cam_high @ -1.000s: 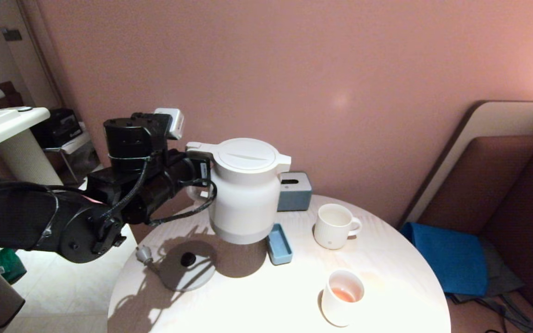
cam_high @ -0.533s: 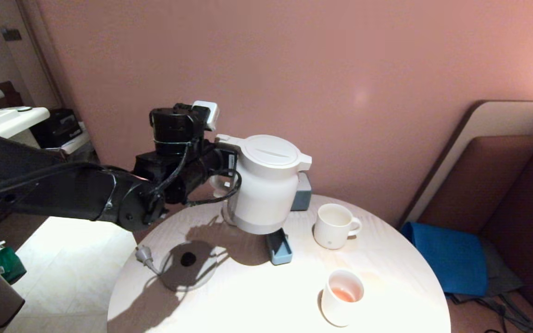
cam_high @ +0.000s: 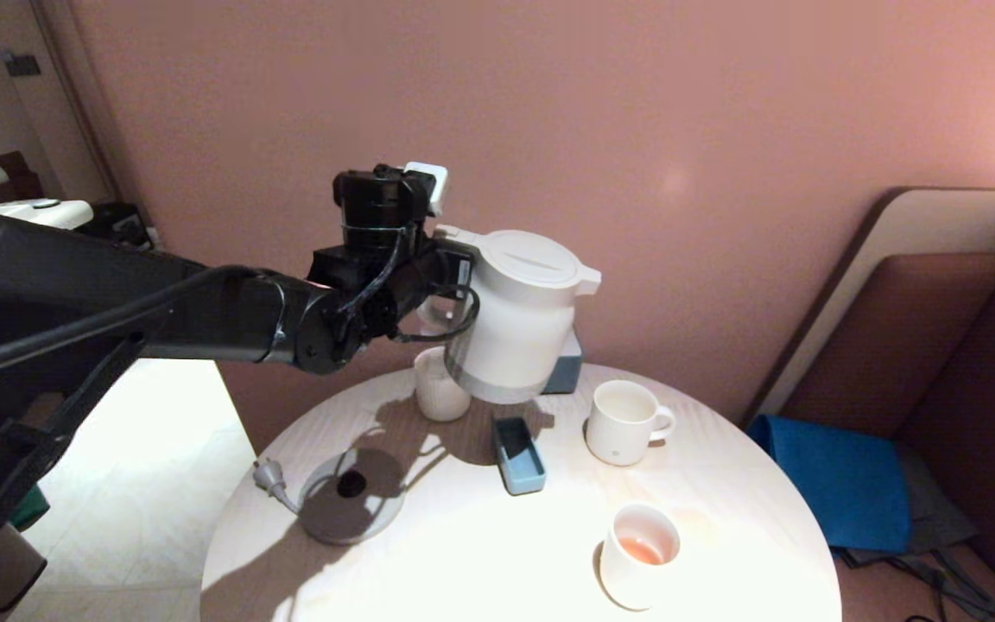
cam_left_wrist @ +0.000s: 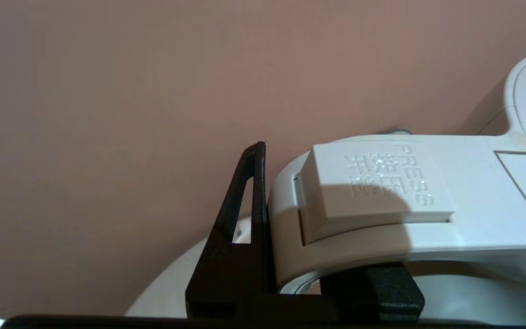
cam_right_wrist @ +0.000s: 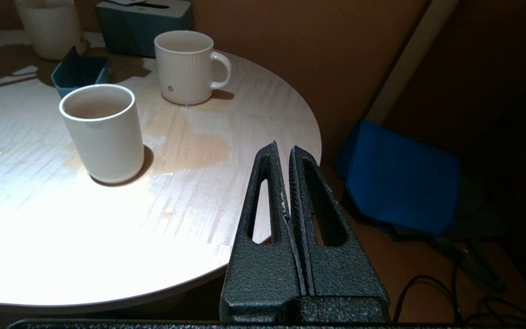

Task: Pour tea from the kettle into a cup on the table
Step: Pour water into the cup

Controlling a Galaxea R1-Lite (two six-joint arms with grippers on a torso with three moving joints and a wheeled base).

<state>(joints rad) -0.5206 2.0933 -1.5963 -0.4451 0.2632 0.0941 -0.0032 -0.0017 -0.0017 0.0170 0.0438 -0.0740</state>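
Up in the air over the far side of the round, pale wood-grain desk (cam_high: pixel 480 553), the left pincer (cam_high: pixel 454 281) is clamped on the squarish loop handle of the big cream kettle (cam_high: pixel 519 324), which hangs tilted with its short spout toward the ribbed white cup (cam_high: pixel 623 423) just beyond. The left wrist view alone gives the close-up: a black finger (cam_left_wrist: pixel 244 219) pressed flat against the handle beside a raised button stamped PRESS, plain pink wall behind. The right wrist view alone shows the right pincer (cam_right_wrist: pixel 288 157) with its two fingers pressed together on nothing, low off the desk's near right edge, and a wet tan stain on the wood between the cup and the smooth white cup (cam_high: pixel 638 553). From the head view that smooth cup holds a little pale orange tea (cam_high: pixel 640 550). Under the kettle sit a ribbed tumbler (cam_high: pixel 439 389) and a small blue tray (cam_high: pixel 519 453); the grey round base (cam_high: pixel 349 505) with its plug lies nearer the left rim. A blue-grey box (cam_high: pixel 568 367) peeks from behind the kettle. Open wood spreads across the near half.
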